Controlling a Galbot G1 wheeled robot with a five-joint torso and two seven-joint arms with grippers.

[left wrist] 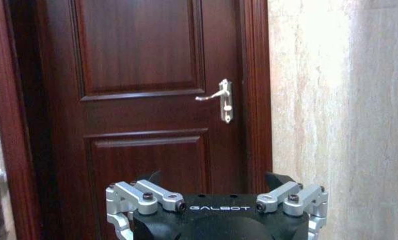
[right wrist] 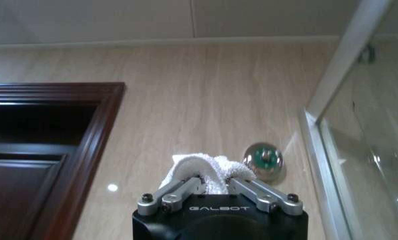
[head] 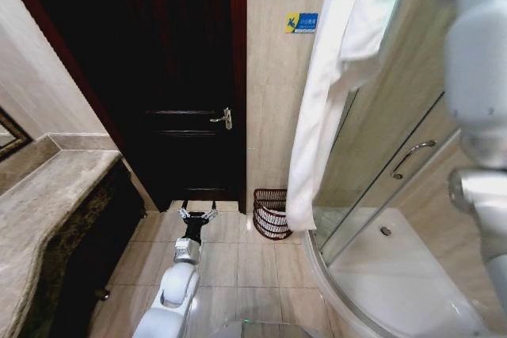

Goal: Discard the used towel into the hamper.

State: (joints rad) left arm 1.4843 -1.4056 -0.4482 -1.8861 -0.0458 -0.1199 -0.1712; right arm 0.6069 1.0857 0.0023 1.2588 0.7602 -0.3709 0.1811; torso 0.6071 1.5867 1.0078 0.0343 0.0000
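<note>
Two right fingers (right wrist: 185, 189) pinch towel (right wrist: 202, 170); hamper (head: 271, 213) below.

towel (head: 321, 108): white terry cloth, looking nubbly
hamper (head: 271, 213): dark woven slats, matt
door (left wrist: 155, 110): reddish wood, showing gloss
counter (head: 43, 203): polished stone, gleaming

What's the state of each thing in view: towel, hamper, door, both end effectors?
towel: hanging full length, top pinched in the right end effector, lower end beside the hamper.
hamper: upright on the floor by the wall.
door: closed.
right end effector: raised, shut on towel.
left end effector: low, open, holding nothing.
</note>
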